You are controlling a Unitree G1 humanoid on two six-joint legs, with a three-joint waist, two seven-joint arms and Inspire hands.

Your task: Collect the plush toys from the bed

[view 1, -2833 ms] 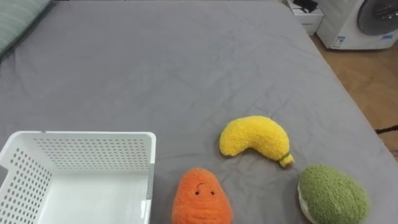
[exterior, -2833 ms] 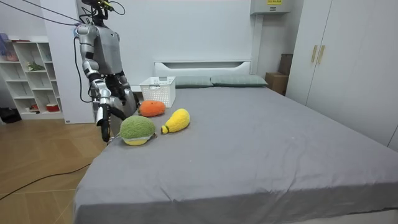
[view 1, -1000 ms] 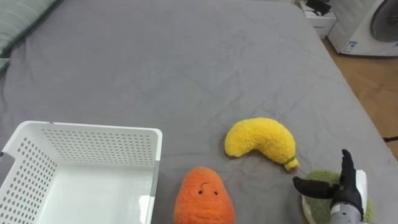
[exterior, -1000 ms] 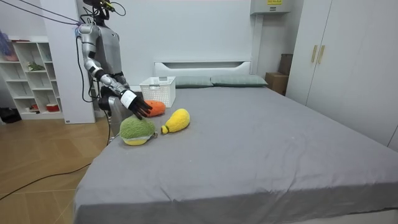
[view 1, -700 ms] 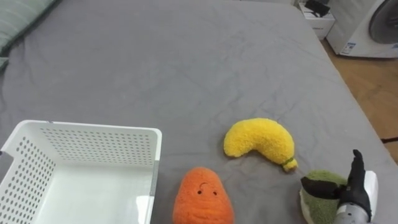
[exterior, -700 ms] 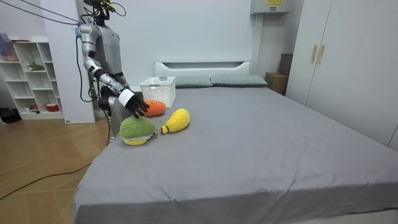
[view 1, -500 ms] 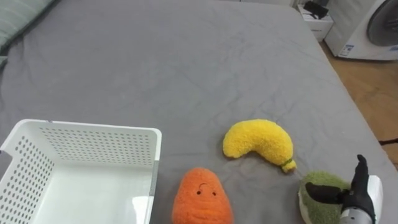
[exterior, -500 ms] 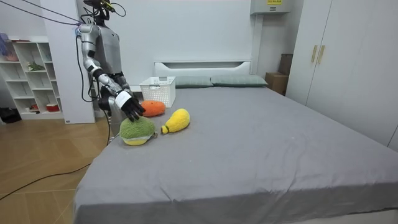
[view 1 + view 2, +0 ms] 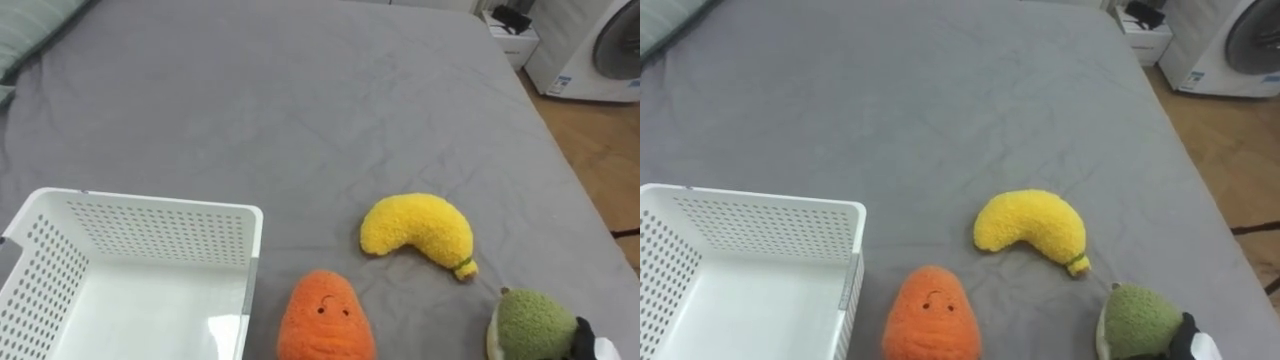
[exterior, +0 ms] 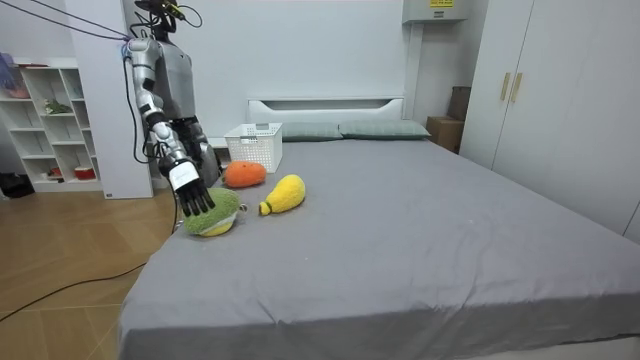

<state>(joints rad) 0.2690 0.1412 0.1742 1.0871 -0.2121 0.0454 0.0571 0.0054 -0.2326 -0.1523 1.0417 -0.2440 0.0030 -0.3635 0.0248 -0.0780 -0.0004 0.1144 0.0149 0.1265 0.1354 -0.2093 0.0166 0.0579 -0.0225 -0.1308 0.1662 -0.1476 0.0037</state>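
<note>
Three plush toys lie on the grey bed (image 9: 300,110): a yellow banana (image 9: 420,228), an orange carrot with a face (image 9: 323,315) and a green round toy (image 9: 528,323). The white perforated basket (image 9: 150,207) stands at the lower left, with nothing in it. My right hand (image 9: 590,347) shows at the bottom right corner, pressed against the green toy's near right side. In the room view this hand (image 10: 195,198) hangs over the green toy (image 10: 224,212) with its fingers pointing down onto it. How the fingers sit on the toy is hidden.
I stand at the bed's side near the basket (image 10: 255,145). A striped pillow (image 9: 30,30) lies at the far left. The bed's right edge drops to a wooden floor (image 9: 600,150) with a washing machine (image 9: 595,45). A white shelf (image 10: 50,120) stands behind me.
My right hand rose from my side, reached over the green toy, then sank to its near side. The green toy now looks rounder, tipped up.
</note>
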